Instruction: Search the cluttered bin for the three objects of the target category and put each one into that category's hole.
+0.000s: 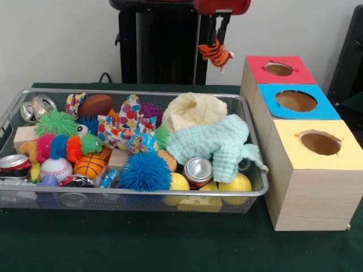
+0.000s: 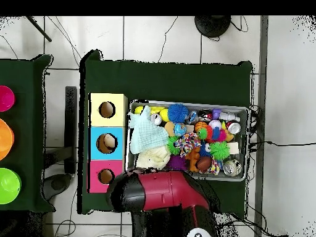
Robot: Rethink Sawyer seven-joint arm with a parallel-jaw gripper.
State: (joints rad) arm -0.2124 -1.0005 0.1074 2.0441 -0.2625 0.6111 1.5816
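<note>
The green worktop carries a wire mesh bin of toys, cloths and cans beside three wooden boxes with red, blue and yellow holed tops. Above the bin's far edge, near the red box, the hand is clamped on a small plush tiger.

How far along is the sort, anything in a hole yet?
Done: something pale shows inside the blue box's hole from overhead; what it is, I can't tell. In hand: the gripper holds a tiger plush above the table, left of the red box. Left: dropping it; the bin remains cluttered.
</note>
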